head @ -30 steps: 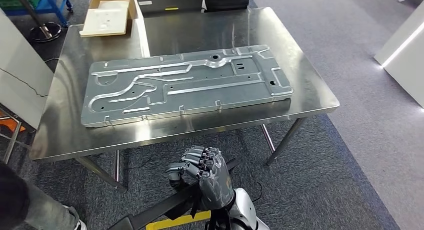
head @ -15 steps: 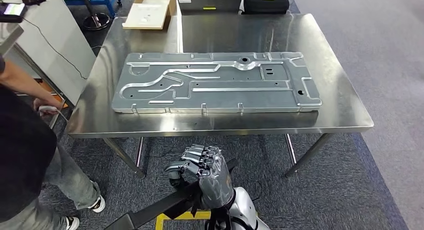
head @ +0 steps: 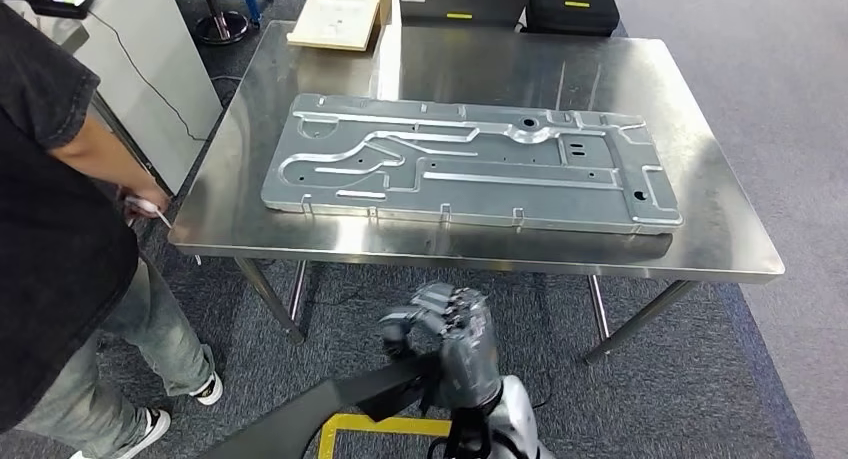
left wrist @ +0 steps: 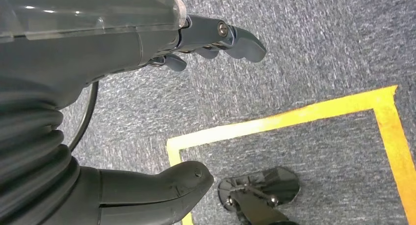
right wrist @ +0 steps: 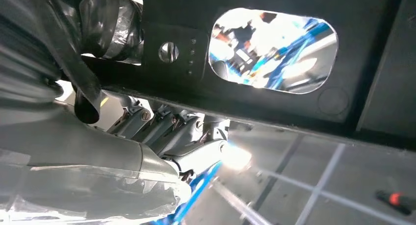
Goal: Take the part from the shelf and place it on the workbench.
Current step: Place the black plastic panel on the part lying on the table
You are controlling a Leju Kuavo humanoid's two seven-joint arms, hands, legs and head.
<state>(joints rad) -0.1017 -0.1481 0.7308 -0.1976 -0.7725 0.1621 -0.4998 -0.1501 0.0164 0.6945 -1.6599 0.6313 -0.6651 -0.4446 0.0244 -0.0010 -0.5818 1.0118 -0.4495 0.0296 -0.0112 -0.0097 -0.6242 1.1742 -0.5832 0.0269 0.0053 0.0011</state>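
Steel workbench (head: 730, 249) ahead; right hand (head: 455, 334) grips black part (head: 330, 404); left hand (left wrist: 98, 112) seemingly empty, fingers (left wrist: 240, 41) apart.

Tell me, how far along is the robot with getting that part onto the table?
Picking up looks done: the right hand grips a black part, which the right wrist view shows as a flat plate with cut-outs. The left hand hangs free above the carpet. What's left is setting the part on the steel workbench ahead, which already bears a large stamped metal panel.
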